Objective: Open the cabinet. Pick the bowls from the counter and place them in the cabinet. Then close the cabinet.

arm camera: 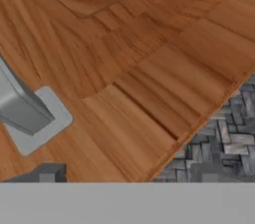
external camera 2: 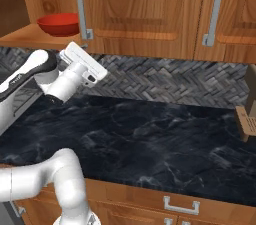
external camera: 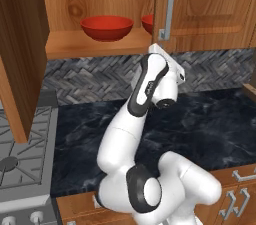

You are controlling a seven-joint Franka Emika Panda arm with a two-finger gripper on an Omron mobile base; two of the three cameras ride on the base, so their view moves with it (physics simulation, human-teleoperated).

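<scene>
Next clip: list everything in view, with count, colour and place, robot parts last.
Cabinet: one, brown wood; left door swung open, right door closed.
Bowls: two, red, on the cabinet shelf; one in full view, the other partly behind the closed door.
Bar handles: silver, vertical, on the wall doors.
Counter: one, dark marbled stone, below the cabinet.
Backsplash: grey herringbone tile, behind the counter.
Stove: one, grey, left of the counter.
Drawers: brown, silver handles, under the counter.
Wooden thing: brown, at the counter's right edge, cut off.
Arm: one, white.
Gripper: one, open, close to the closed door's lower corner.
</scene>
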